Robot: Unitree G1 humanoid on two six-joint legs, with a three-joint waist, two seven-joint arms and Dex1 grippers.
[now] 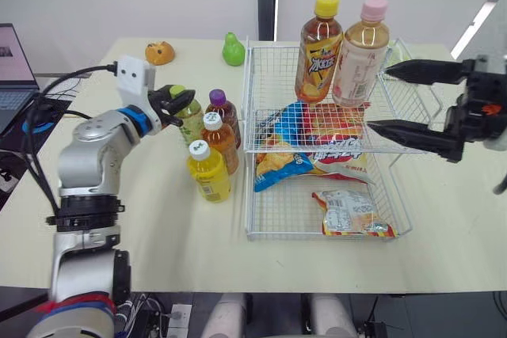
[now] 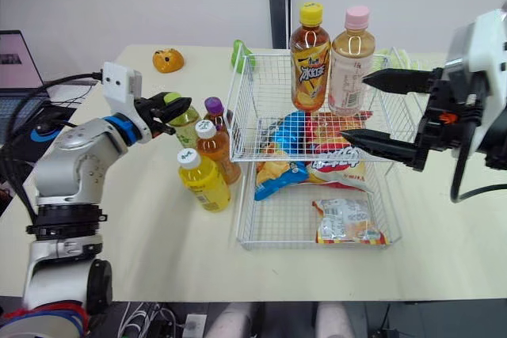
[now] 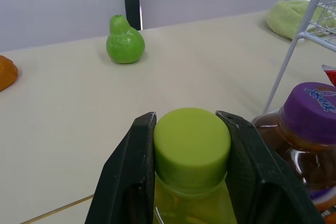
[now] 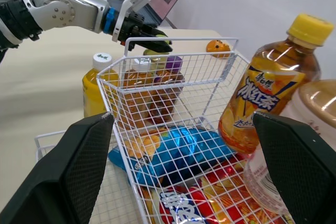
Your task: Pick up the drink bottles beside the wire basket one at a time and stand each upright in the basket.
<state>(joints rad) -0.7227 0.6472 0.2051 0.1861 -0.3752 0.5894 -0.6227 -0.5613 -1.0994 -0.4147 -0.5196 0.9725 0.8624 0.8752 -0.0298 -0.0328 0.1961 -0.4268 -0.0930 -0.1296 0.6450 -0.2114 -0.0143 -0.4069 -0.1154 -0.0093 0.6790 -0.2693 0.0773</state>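
1. Wire basket (image 1: 248, 195): stands on the worktop (image 1: 158, 243), right of centre. A snack bag (image 1: 352, 213) lies flat in its section nearest the near edge. A blue bag (image 1: 289, 136) and a red bag (image 1: 337, 136) lie further in.
2. Four bottles stand upright just left of the basket, close together. Near to far: yellow bottle (image 1: 209, 172), brown bottle (image 1: 219, 142), purple-capped bottle (image 1: 223, 110), green-capped bottle (image 1: 188, 120).
3. Left hand (image 3: 187, 121): pinching the green-capped bottle at the cap, one finger on each side.
4. Right hand (image 1: 379, 98): fingers spread wide, empty, over the basket's right side.
5. A yellow-capped bottle (image 1: 319, 49) and a pink-capped bottle (image 1: 359, 53) stand upright in the basket's far section.
6. A green pear (image 1: 233, 51) and an orange toy (image 1: 159, 53) lie near the far edge.
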